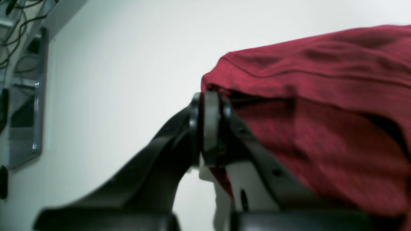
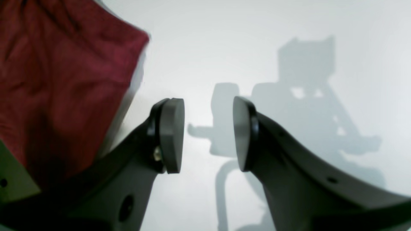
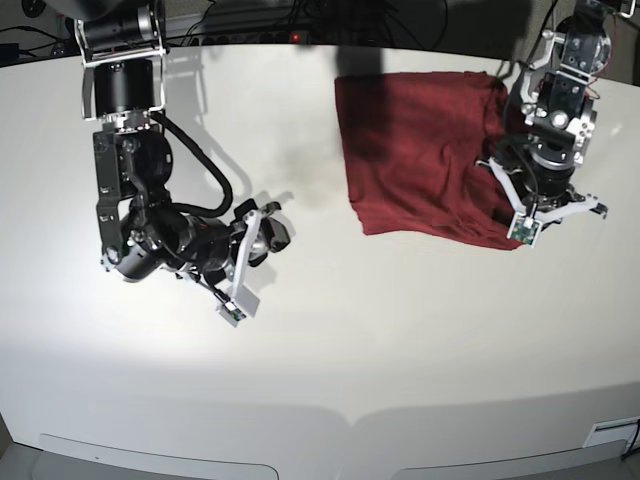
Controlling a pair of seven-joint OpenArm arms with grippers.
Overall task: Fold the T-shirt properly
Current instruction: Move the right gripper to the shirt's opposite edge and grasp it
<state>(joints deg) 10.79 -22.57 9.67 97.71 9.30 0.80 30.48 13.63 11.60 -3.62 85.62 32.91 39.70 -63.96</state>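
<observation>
The dark red T-shirt (image 3: 420,150) lies in a roughly rectangular heap at the back right of the white table (image 3: 400,340). My left gripper (image 3: 501,170) is at the shirt's right edge. In the left wrist view this gripper (image 1: 210,106) is shut, with a fold of the shirt (image 1: 321,96) pinched between its pads and lifted off the table. My right gripper (image 3: 268,230) hovers over bare table well to the left of the shirt. In the right wrist view it (image 2: 208,134) is open and empty, with the shirt (image 2: 57,80) at the upper left.
Cables and a power strip (image 3: 290,35) run along the table's back edge. A metal frame with cables (image 1: 25,96) shows at the left of the left wrist view. The table's front edge (image 3: 350,420) curves along the bottom.
</observation>
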